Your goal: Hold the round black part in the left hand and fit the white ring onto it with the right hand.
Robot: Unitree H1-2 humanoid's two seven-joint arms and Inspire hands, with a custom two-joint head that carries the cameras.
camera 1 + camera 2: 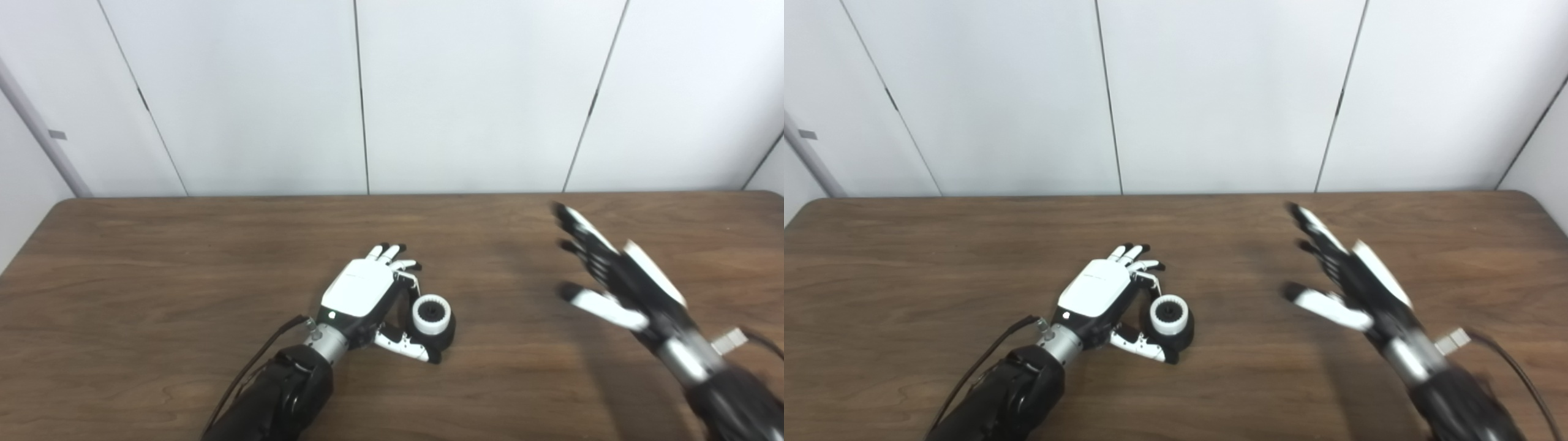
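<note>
The round black part (pixel 446 336) stands on the wooden table (pixel 184 257) near the middle, with the white ring (pixel 431 313) sitting on top of it. My left hand (pixel 367 294) rests on the table with its fingers and thumb curled around the black part, holding it. My right hand (pixel 612 275) is open and empty, fingers spread, raised above the table well to the right of the part; it looks blurred. The same scene shows in the right eye view, with the ring (pixel 1170 315) on the part and the right hand (pixel 1347 282) apart from it.
White wall panels (pixel 367 92) stand behind the table's far edge. A cable (pixel 257 361) runs along my left forearm.
</note>
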